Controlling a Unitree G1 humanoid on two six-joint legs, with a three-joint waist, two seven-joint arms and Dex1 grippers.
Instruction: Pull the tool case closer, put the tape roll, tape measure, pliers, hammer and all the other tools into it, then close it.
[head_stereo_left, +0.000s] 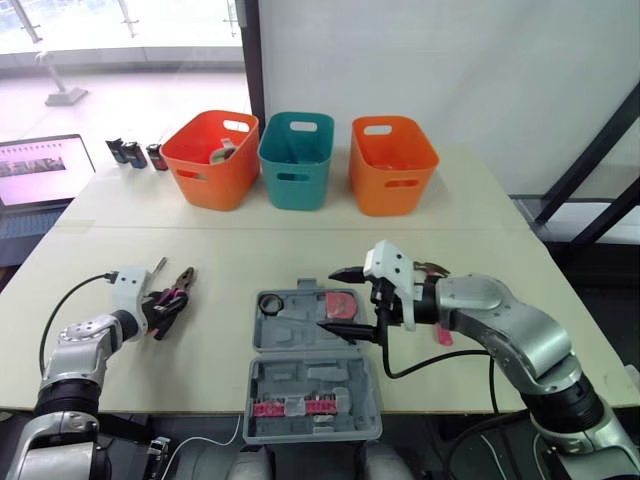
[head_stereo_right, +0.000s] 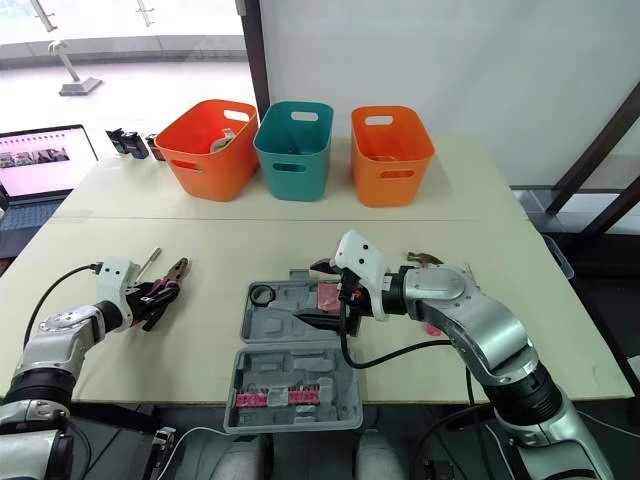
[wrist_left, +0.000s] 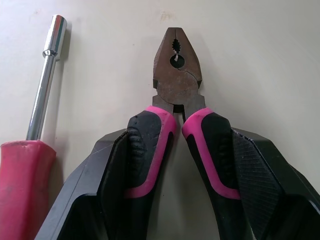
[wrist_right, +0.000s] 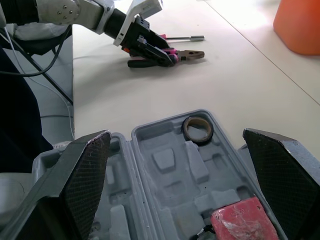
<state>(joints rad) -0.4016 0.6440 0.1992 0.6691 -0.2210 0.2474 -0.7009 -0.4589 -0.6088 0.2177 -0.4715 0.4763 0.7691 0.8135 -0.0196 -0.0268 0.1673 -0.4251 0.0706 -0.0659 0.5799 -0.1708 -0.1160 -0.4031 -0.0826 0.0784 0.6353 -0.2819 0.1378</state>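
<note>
The grey tool case lies open at the table's front middle. In its far half sit a tape roll and a red tape measure. My right gripper hovers open well above that half, one finger on each side of the tape measure. The hammer lies partly hidden behind my right forearm. On the left, the pink-and-black pliers rest on the table with my left gripper shut on their handles. A red-handled nut driver lies beside them.
Two orange baskets and a teal basket line the far side of the table. Small black items stand at the back left near a laptop. The case's near half holds pink bits.
</note>
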